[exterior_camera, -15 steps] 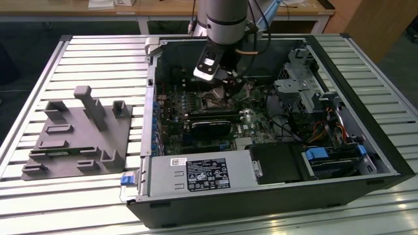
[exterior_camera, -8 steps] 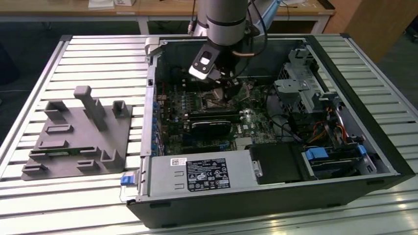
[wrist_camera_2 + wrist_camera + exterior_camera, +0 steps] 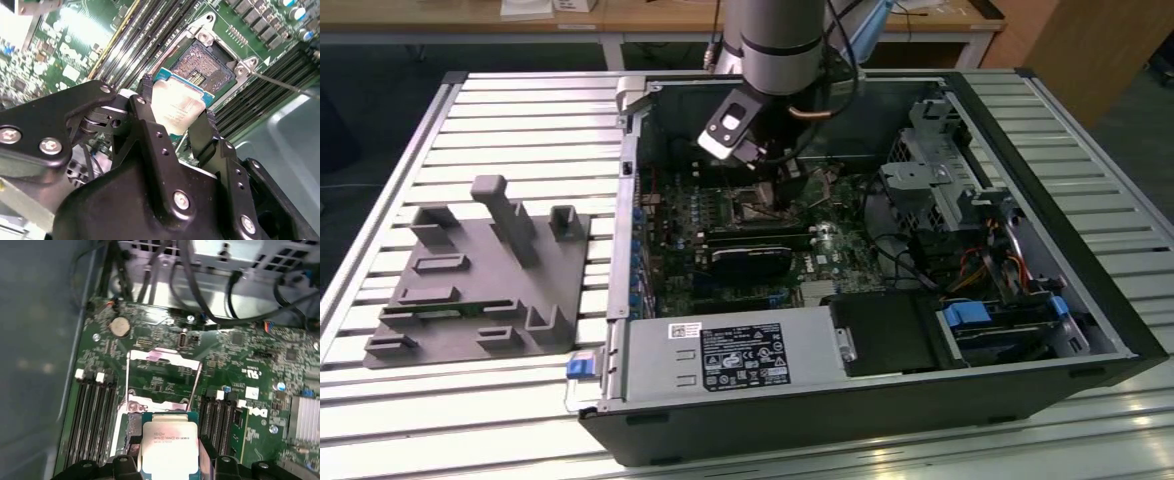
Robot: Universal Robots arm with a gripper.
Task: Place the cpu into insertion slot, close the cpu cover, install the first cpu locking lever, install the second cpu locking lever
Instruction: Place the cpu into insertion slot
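Observation:
My gripper [image 3: 177,106] is shut on the cpu [image 3: 175,107], a flat square chip with a silvery-tan top, pinched by two opposite edges between the black fingers [image 3: 150,107]. The chip hangs just above and slightly beside the insertion slot [image 3: 202,64], a dark square socket with a metal rim on the green motherboard. In the first wrist view the cpu [image 3: 170,442] covers most of the slot [image 3: 131,422]. Beyond it the cpu cover [image 3: 160,356] stands flipped up, with a thin locking lever [image 3: 128,377] raised at each side. In the exterior view the gripper [image 3: 767,168] reaches down into the open computer case.
Long black memory slots [image 3: 92,415] flank the socket on both sides. A black card [image 3: 754,258], the power supply box [image 3: 734,355], a drive cage [image 3: 927,180] and loose cables [image 3: 987,265] crowd the case. A grey fixture [image 3: 480,280] sits on the slatted table at the exterior view's left.

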